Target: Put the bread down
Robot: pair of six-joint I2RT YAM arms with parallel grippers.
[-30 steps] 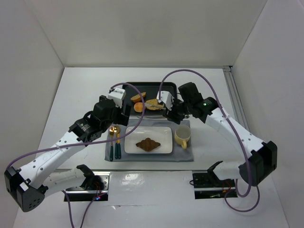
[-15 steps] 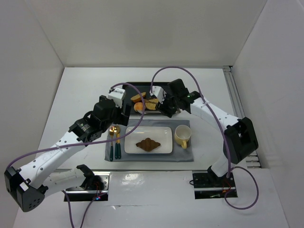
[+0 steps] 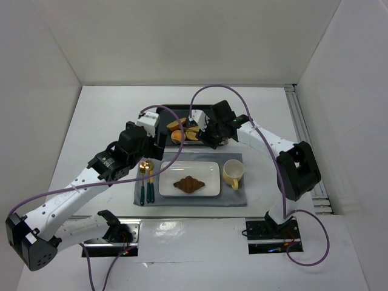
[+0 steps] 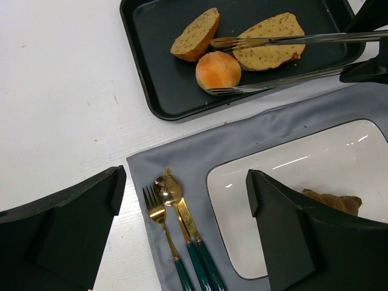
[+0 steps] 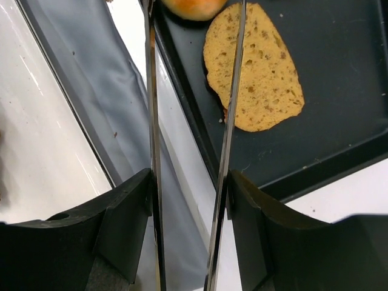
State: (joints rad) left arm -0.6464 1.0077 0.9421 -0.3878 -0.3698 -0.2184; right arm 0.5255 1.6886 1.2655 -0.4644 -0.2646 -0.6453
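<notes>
A black tray (image 4: 157, 66) holds two cut bread slices (image 4: 195, 35) (image 4: 270, 41) and a round golden roll (image 4: 218, 70). My right gripper (image 5: 188, 200) is partly open and closing on metal tongs (image 5: 151, 121), both blades between its pads. The blades are spread; one crosses the flat slice (image 5: 260, 73), and the roll lies between the tips (image 4: 212, 43). In the top view the right gripper (image 3: 209, 134) is at the tray's near edge. My left gripper (image 4: 185, 182) hangs open over the gold cutlery, holding nothing. A croissant (image 3: 189, 183) lies on the white plate (image 3: 209, 182).
A grey placemat (image 3: 237, 199) carries the plate, a fork, spoon and knife with green handles (image 3: 145, 182) on its left, and a cream cup (image 3: 232, 174) on its right. White walls enclose the table on three sides. A purple cable loops over the right arm.
The right arm has swung left, carrying the tongs further over the tray toward the roll. The left arm has not moved.
</notes>
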